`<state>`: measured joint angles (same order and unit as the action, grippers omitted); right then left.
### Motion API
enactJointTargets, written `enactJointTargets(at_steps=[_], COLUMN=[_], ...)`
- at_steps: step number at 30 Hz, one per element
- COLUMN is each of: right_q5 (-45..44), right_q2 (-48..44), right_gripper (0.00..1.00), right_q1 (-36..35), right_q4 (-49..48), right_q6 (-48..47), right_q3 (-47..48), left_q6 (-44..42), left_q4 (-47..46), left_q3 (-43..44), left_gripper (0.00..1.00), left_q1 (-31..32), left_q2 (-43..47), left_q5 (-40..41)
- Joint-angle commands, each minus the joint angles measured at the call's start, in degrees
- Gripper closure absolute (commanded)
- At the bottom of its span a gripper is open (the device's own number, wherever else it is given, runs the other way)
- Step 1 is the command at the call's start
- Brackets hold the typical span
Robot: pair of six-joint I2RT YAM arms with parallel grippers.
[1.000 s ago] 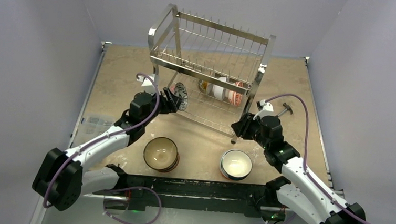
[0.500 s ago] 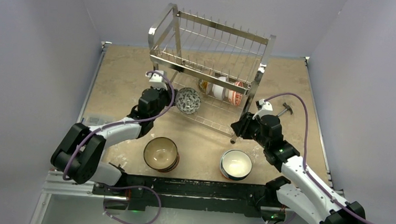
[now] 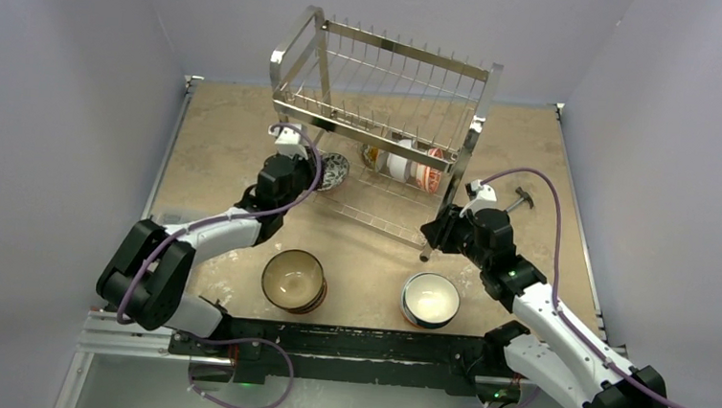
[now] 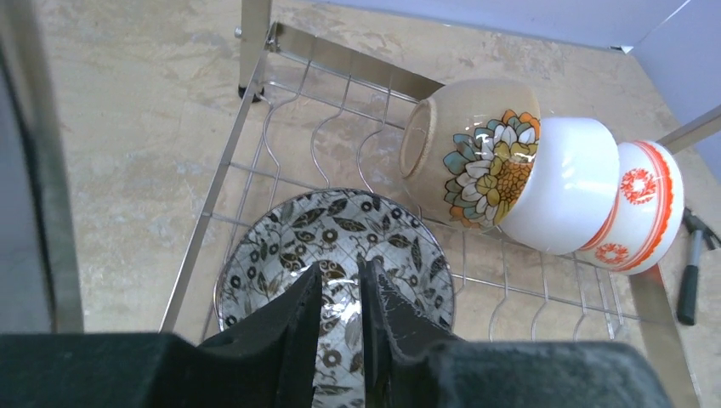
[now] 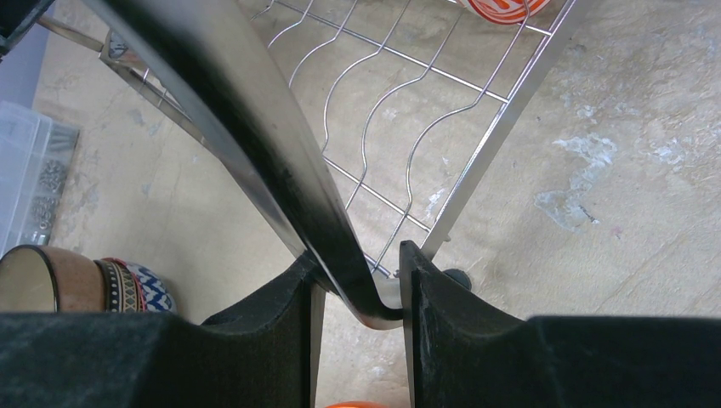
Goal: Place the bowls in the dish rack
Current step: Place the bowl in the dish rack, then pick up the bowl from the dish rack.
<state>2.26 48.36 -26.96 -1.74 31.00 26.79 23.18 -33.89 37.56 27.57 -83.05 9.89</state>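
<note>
The dish rack [image 3: 386, 71] stands at the back of the table. A black-and-white leaf-patterned bowl [image 4: 340, 225] leans in the left end of its lower tier [image 3: 333, 170]. My left gripper [image 4: 340, 270] is just in front of that bowl's inside. Its jaws are nearly together and pinch nothing. Further right in that tier lie a tan floral bowl [image 4: 472, 153], a white bowl [image 4: 565, 183] and an orange-patterned bowl [image 4: 650, 204]. My right gripper [image 5: 359, 259] is shut on the rack's front right leg [image 5: 255, 127], seen from above at the right gripper [image 3: 429, 236].
A brown stack of bowls [image 3: 292, 279] and a stack topped by a white-lined dark blue bowl [image 3: 430, 298] sit on the table near the arm bases. At the left edge lies a clear box of small parts [image 3: 173, 222]. A small tool [image 3: 521, 198] lies right of the rack.
The left gripper let go of the patterned bowl, closed, and followed it further in under the upper tier; the bowl now leans deeper in the lower tier. The right arm has not moved.
</note>
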Motion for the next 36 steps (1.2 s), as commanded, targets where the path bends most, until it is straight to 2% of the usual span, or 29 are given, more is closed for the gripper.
enactJointTargets(at_steps=[1, 5, 9, 14, 19, 30, 36], right_q5=[0.24, 0.46, 0.79, 1.07, 1.25, 0.71, 0.55], right_q2=[0.54, 0.06, -0.26, -0.29, -0.34, -1.37, -1.55], right_gripper=[0.64, 0.64, 0.64, 0.64, 0.64, 0.64, 0.64], right_q1=[-0.02, -0.02, -0.02, -0.02, -0.02, -0.04, -0.02], right_q4=[4.45, 4.52, 4.39, 4.36, 4.29, 5.49, 5.76], right_q6=[3.42, 3.43, 3.54, 3.63, 3.68, 3.5, 3.38], right_q3=[1.31, 1.36, 1.26, 1.0, 0.85, 1.24, 1.6], left_q6=[7.44, 16.77, 25.53, 35.66, 41.55, 48.3, 45.89], left_q4=[7.86, 15.21, 20.32, 23.25, 23.2, 17.4, 13.61], left_q3=[2.81, 2.86, 2.36, 1.07, 0.74, 0.1, -0.45], left_gripper=[0.73, 0.48, 0.36, 0.34, 0.35, 0.39, 0.38], left_q1=[0.09, 0.11, 0.11, 0.11, 0.16, 0.11, 0.11], left_q2=[4.36, 7.05, 8.73, 9.51, 6.84, -1.45, -1.08], left_q5=[2.09, 2.87, 1.84, 0.37, -1.82, -7.01, -9.56])
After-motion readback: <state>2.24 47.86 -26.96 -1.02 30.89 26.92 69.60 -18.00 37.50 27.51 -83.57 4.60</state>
